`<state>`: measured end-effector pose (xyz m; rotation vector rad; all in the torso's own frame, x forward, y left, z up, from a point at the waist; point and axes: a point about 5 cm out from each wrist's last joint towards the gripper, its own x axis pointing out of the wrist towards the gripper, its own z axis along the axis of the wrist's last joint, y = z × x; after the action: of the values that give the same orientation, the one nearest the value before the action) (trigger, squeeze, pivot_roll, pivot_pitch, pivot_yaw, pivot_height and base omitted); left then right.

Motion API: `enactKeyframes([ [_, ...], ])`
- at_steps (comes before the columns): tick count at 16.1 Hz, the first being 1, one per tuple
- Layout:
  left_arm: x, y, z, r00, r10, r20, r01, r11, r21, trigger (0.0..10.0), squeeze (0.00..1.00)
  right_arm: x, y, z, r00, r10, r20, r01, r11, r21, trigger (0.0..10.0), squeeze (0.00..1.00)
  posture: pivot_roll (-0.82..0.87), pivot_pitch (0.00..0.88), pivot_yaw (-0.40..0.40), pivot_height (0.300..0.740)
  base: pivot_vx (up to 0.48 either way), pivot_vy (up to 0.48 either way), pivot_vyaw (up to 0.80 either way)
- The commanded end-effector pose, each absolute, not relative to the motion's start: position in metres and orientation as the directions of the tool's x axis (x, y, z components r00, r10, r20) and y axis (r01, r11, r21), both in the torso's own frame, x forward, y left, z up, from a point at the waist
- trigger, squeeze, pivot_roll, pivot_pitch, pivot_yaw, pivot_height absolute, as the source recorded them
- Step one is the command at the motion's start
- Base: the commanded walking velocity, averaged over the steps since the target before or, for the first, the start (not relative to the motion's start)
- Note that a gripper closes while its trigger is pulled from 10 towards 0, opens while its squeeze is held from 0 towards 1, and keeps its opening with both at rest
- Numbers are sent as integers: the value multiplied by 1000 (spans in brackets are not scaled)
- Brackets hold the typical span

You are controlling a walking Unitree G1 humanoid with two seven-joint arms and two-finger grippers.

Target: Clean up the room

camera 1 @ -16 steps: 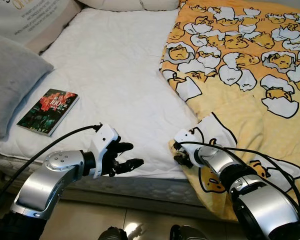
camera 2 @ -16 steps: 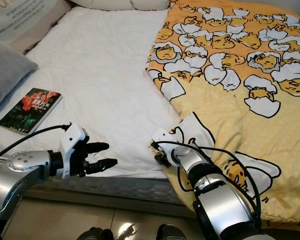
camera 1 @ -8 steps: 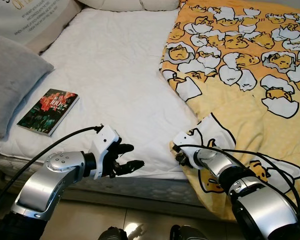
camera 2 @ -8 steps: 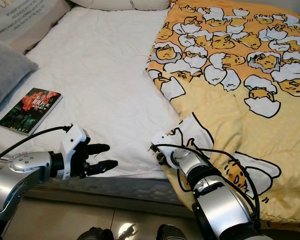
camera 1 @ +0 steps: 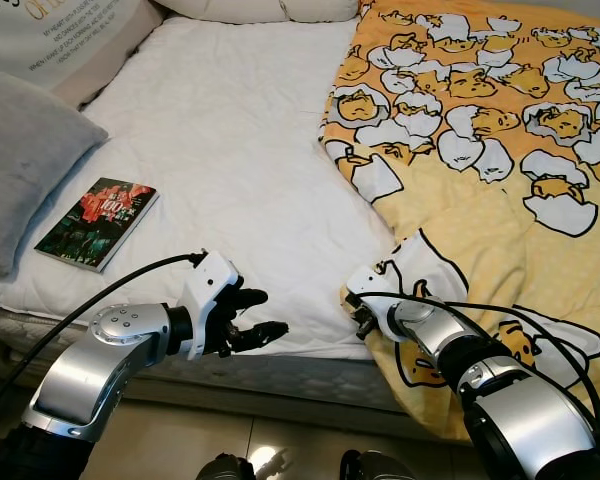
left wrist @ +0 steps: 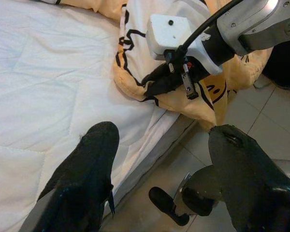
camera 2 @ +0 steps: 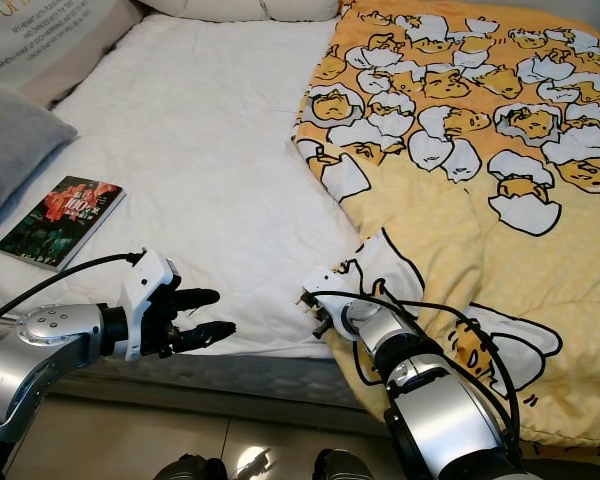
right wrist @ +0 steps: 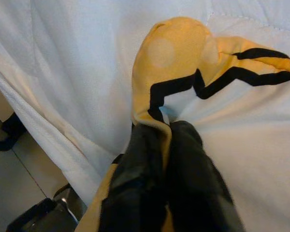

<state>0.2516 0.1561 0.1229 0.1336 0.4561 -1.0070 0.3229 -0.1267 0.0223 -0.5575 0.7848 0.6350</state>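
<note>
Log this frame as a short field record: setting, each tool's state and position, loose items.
setting: bed with white sheet, seen from its foot edge
right tool: shut on corner of yellow quilt
left tool: open, hovering at the mattress edge, holding nothing
book: flat on the sheet, beside grey pillow
quilt: covers the bed's right side, its corner over the foot edge

The bed [camera 1: 240, 140] carries a book [camera 1: 96, 222], grey pillow [camera 1: 20, 160] and yellow blanket [camera 1: 480, 150].
</note>
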Motion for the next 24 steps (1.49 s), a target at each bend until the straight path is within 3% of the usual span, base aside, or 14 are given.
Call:
enactKeyframes([
  [1, 251, 156, 127, 451, -782, -430, 845, 529, -76, 10000, 0, 317, -129, 15, 526, 309, -792, -692, 697, -188, 0, 0, 5, 99, 15, 740, 0, 0, 0],
  [4, 253, 157, 128, 461, -781, -421, 842, 536, -71, 10000, 0, 319, -121, 20, 525, 405, -748, -694, 713, -101, 0, 0, 5, 99, 14, 740, 0, 0, 0],
  [8, 254, 157, 130, 471, -780, -411, 837, 543, -70, 10000, 0, 316, -98, 34, 431, 690, -582, -788, 602, 131, 0, 0, 4, 101, 12, 740, 0, 0, 0],
  [9, 253, 157, 130, 470, -782, -410, 837, 542, -72, 10000, 0, 306, -90, 38, 320, 809, -492, -850, 475, 228, 0, 0, 3, 104, 12, 740, 0, 0, 0],
  [10, 253, 156, 130, 469, -783, -410, 838, 540, -74, 10000, 0, 302, -88, 38, 279, 838, -470, -863, 433, 260, 0, 0, 1, 106, 13, 740, 0, 0, 0],
  [12, 252, 156, 130, 463, -786, -410, 840, 536, -79, 10000, 0, 291, -84, 35, 180, 877, -445, -891, 337, 304, 0, 0, 0, 107, 16, 740, 0, 0, 0],
  [13, 251, 155, 129, 449, -792, -413, 847, 525, -86, 10000, 0, 276, -82, 30, 49, 900, -433, -907, 222, 359, 0, 0, -1, 112, 17, 740, 0, 0, 0],
  [16, 247, 153, 128, 421, -804, -419, 859, 502, -100, 10000, 0, 252, -83, 30, -158, 906, -392, -884, 47, 464, 0, 0, 0, 120, 19, 740, 0, 0, 0],
  [17, 245, 152, 127, 414, -808, -420, 862, 496, -105, 10000, 0, 245, -86, 31, -216, 896, -389, -873, 1, 488, 0, 0, 1, 123, 20, 740, 0, 0, 0],
  [20, 242, 151, 127, 399, -814, -421, 867, 484, -114, 10000, 0, 238, -92, 34, -268, 874, -405, -873, -43, 486, 0, 0, 1, 127, 19, 740, 0, 0, 0],
  [21, 242, 152, 127, 401, -813, -421, 866, 486, -114, 10000, 0, 238, -94, 34, -256, 864, -433, -884, -29, 466, 10000, 0, 1, 129, 18, 740, 0, 0, 0],
  [22, 242, 152, 127, 405, -811, -422, 864, 490, -113, 10000, 0, 240, -95, 36, -235, 863, -448, -895, -12, 447, 10000, 0, 2, 129, 18, 740, 0, 0, 0],
  [23, 242, 152, 126, 407, -810, -422, 863, 493, -113, 10000, 0, 241, -95, 41, -219, 871, -440, -897, -2, 442, 10000, 188, 1, 127, 18, 740, 0, 0, 0],
  [24, 242, 153, 127, 408, -809, -422, 862, 494, -113, 10000, 0, 243, -96, 45, -197, 879, -435, -900, 13, 435, 10000, 1000, 0, 126, 18, 740, 0, 0, 0],
])
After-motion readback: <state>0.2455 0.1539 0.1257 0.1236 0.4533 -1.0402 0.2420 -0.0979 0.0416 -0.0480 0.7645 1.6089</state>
